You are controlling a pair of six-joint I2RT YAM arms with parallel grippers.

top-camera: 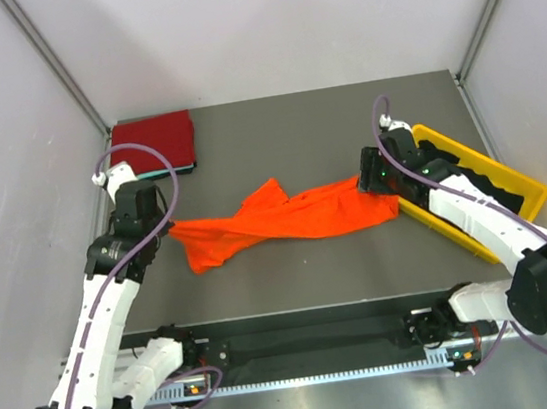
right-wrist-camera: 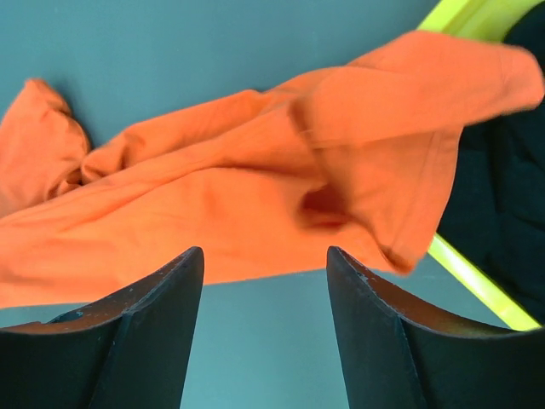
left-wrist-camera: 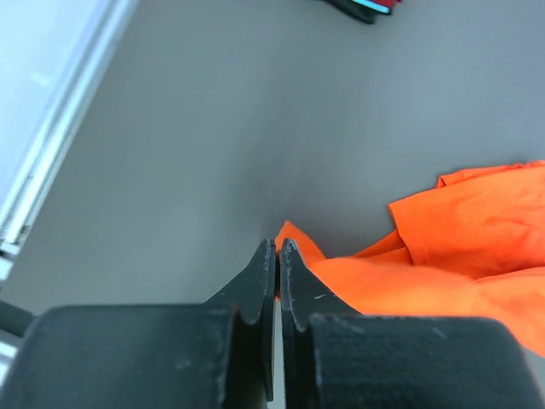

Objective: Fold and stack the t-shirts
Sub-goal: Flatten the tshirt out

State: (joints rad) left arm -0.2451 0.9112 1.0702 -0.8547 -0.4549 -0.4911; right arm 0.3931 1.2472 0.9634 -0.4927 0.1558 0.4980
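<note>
The bright orange t-shirt (top-camera: 295,217) lies stretched and crumpled across the table's middle. It also shows in the left wrist view (left-wrist-camera: 460,247) and the right wrist view (right-wrist-camera: 238,196). My left gripper (top-camera: 166,232) (left-wrist-camera: 278,247) is shut on the shirt's left corner, well above the table. My right gripper (top-camera: 374,189) (right-wrist-camera: 264,251) is open and empty, just short of the shirt's right end, which drapes over the bin rim. The dark red t-shirt (top-camera: 152,140) lies folded at the back left on a teal one (top-camera: 176,169). Black t-shirts (right-wrist-camera: 502,213) lie in the bin.
The yellow plastic bin (top-camera: 471,154) (right-wrist-camera: 473,273) stands at the table's right edge, under my right arm. White walls close in the left, back and right sides. The folded stack's edge shows at the top of the left wrist view (left-wrist-camera: 375,7).
</note>
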